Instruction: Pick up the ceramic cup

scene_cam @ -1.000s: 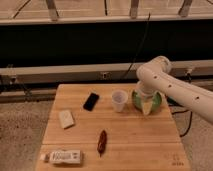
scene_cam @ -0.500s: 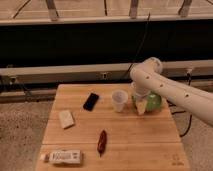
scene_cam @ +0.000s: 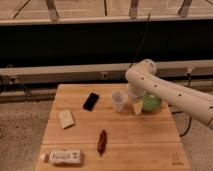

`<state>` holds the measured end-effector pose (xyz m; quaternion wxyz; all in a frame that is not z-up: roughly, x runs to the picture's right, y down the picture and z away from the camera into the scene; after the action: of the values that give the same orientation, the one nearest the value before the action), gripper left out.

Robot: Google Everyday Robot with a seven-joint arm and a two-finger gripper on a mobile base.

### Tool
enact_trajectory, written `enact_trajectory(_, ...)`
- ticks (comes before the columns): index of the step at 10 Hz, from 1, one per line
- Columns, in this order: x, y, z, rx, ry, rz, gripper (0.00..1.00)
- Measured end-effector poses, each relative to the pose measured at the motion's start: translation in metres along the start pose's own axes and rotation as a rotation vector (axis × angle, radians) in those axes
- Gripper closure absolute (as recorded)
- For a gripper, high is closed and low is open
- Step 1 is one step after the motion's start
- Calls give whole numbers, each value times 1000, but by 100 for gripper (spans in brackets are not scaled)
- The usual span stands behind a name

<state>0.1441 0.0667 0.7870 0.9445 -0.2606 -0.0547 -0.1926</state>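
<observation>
Clutter first: what lies on the table (scene_cam: 150, 150), going left to right?

— At eight o'clock from the table's middle, close to the near edge, a white packet (scene_cam: 62, 157) lies flat. Beyond it, at about ten o'clock, lies a pale rectangular block (scene_cam: 66, 118). A black phone (scene_cam: 91, 101) lies at eleven o'clock, turned askew, and a thin red thing (scene_cam: 102, 141) lies near the middle at seven o'clock. All four are well apart from each other.

And the ceramic cup?

— The ceramic cup (scene_cam: 119, 100) stands upright at twelve o'clock, towards the far edge. The phone is its nearest neighbour on the left, with bare wood between them. At the cup's three o'clock is the hand (scene_cam: 134, 106), just beside it. Past that is the green bowl (scene_cam: 152, 103), at two o'clock from the middle. So the hand is between cup and bowl.

What does the hand have hold of?

— Nothing that I can see. It is spread wide, with a pale finger (scene_cam: 137, 108) pointing down at the wood. Whether it touches the cup's wall I cannot tell.

Anything in the cup or the bowl?

— The cup's inside looks plain white, and whether anything is in it I cannot tell. The bowl's inside is hidden.

What else is hidden?

— The arm (scene_cam: 172, 95) comes in from three o'clock, covers the bowl's far rim and is cut off at the right edge. The packet's print is unreadable, and what the red thing is I cannot tell.
</observation>
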Motion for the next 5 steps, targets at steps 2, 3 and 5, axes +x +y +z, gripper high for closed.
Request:
enact_trajectory(2,-6,-3,7,-4,-2,-29,20)
enact_trajectory(3,-9,-4,10,-6,-5,-41,20)
enact_trajectory(5,-13,-6,17,-9,-8,-65,20)
